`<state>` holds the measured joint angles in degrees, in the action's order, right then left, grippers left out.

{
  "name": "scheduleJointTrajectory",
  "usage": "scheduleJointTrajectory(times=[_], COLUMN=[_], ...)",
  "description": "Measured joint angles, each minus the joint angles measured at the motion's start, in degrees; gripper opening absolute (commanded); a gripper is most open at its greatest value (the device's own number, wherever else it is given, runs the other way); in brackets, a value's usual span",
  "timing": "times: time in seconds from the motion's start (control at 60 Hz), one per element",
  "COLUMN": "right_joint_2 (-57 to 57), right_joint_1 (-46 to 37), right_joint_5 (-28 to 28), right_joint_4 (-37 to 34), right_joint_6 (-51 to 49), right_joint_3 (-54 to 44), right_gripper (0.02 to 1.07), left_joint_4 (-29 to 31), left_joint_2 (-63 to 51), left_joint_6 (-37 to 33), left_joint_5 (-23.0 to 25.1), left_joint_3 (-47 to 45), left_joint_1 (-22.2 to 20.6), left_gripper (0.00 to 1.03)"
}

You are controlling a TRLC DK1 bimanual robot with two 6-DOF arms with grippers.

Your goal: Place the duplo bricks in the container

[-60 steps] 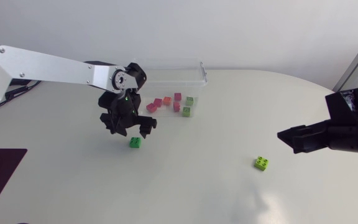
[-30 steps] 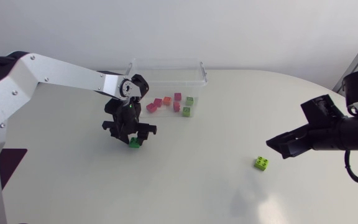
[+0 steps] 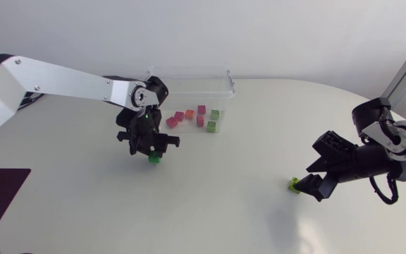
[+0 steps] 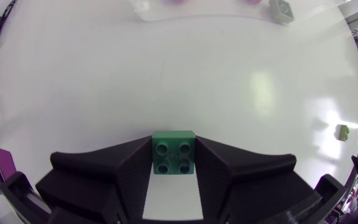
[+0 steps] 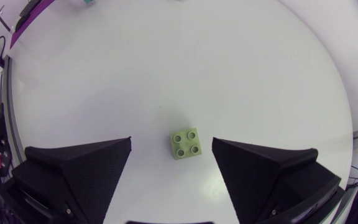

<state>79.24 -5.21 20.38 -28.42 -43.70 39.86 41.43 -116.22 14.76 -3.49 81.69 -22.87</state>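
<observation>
My left gripper (image 3: pixel 150 149) is shut on a dark green duplo brick (image 4: pixel 173 152), both fingers (image 4: pixel 130 174) pressed against its sides on the table; the head view shows that brick (image 3: pixel 154 157) peeking out below the gripper. The clear container (image 3: pixel 189 83) stands just behind, with several pink, orange and green bricks (image 3: pixel 201 120) inside. At the right, my right gripper (image 3: pixel 303 183) stands open over a light green brick (image 5: pixel 187 144), which lies between its wide-apart fingers (image 5: pixel 86 165) without touching them. The head view shows that same light green brick (image 3: pixel 294 185) at the fingertips.
The white table (image 3: pixel 217 212) has a curved edge at the right behind my right arm. A purple patch (image 3: pixel 2 187) lies at the table's left front. A pale green brick (image 4: pixel 281 10) in the container shows far ahead in the left wrist view.
My left gripper came down onto the dark green brick and shut on it. My right arm moved left and down until its open fingers straddle the light green brick.
</observation>
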Motion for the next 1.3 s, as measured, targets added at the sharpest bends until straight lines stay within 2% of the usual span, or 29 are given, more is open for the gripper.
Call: scheduleJointTrajectory(times=[0.117, 0.283, 0.367, 0.467, 0.583, 0.633, 0.667, 0.717, 0.9, 1.117, 1.15, 1.167, 1.183, 1.2, 1.217, 1.25, 1.283, 1.3], right_joint_2=[3.87, 8.76, 10.1, 11.67, 13.49, 14.05, 14.25, 14.45, 12.96, 2.32, 0.37, -0.39, -1.57, -2.71, -3.28, -4.0, -4.59, -4.74], right_joint_1=[-1.2, -2.16, -2.47, -2.47, -2.47, -2.4, -2.38, -2.34, -1.84, 3.37, 4.85, 5.55, 6.75, 8.22, 9.11, 10.51, 12.22, 12.87], right_joint_5=[0.0, 0.2, 0.42, 0.42, -0.13, -0.83, -1.22, -1.6, -2.21, -2.21, -2.21, -2.21, -2.21, -2.21, -2.21, -2.21, -2.19, -2.19], right_joint_4=[0.42, 3.45, 4.57, 6.51, 8.15, 8.79, 8.98, 9.03, 8.09, -0.02, -1.66, -2.38, -3.54, -4.7, -5.29, -6.23, -7.15, -7.45], right_joint_6=[-2.91, -5.16, -5.88, -6.05, -6.05, -6.05, -6.08, -6.03, -6.01, -3.45, -2.64, -2.23, -1.38, -0.46, 0.17, 1.38, 2.8, 3.43], right_joint_3=[0.31, 0.48, 0.48, 0.5, 0.48, 0.46, 0.42, 0.33, 0.09, 0.11, 0.48, 0.7, 1.25, 2.12, 2.78, 4.04, 5.95, 6.8], right_gripper=[0.92, 0.78, 0.78, 0.62, 0.37, 0.34, 0.26, 0.21, 0.19, 0.2, 0.2, 0.2, 0.2, 0.2, 0.2, 0.2, 0.2, 0.2], left_joint_4=[-0.44, -3.72, -6.62, -10.08, -13.64, -15.65, -16.68, -18.69, -25.53, -33.64, -35.15, -35.58, -35.98, -36.04, -36.02, -35.98, -35.63, -35.21], left_joint_2=[4.28, 10.03, 12.68, 15.61, 16.5, 16.5, 16.48, 16.48, 14.29, 6.69, 5.38, 4.72, 3.63, 2.43, 1.6, 0.42, -1.03, -1.55], left_joint_6=[-1.51, -4.02, -5.42, -6.78, -7.76, -8.37, -8.68, -8.87, -10.14, -10.86, -11.65, -11.85, -12.07, -12.31, -12.41, -12.5, -12.72, -12.81], left_joint_5=[-0.02, 0.2, 0.61, 1.09, 1.92, 2.01, 2.21, 3.04, 3.63, 3.37, 2.54, 2.01, 1.11, -0.07, -0.66, -1.55, -2.14, -2.36], left_joint_3=[0.0, 0.0, 0.0, 0.0, 0.0, 0.0, 0.0, 0.0, 2.19, 8.09, 9.05, 9.51, 10.45, 11.67, 12.5, 13.68, 15.19, 15.8], left_joint_1=[-0.96, -1.64, -1.68, -1.68, -1.68, -1.68, -1.68, -1.68, -1.44, 1.05, 1.46, 1.57, 1.92, 2.25, 2.4, 2.67, 3.02, 3.13], left_gripper=[0.19, 0.19, 0.19, 0.19, 0.19, 0.19, 0.19, 0.19, 0.2, 0.26, 0.3, 0.37, 0.53, 0.61, 0.76, 0.92, 1.0, 1.0])
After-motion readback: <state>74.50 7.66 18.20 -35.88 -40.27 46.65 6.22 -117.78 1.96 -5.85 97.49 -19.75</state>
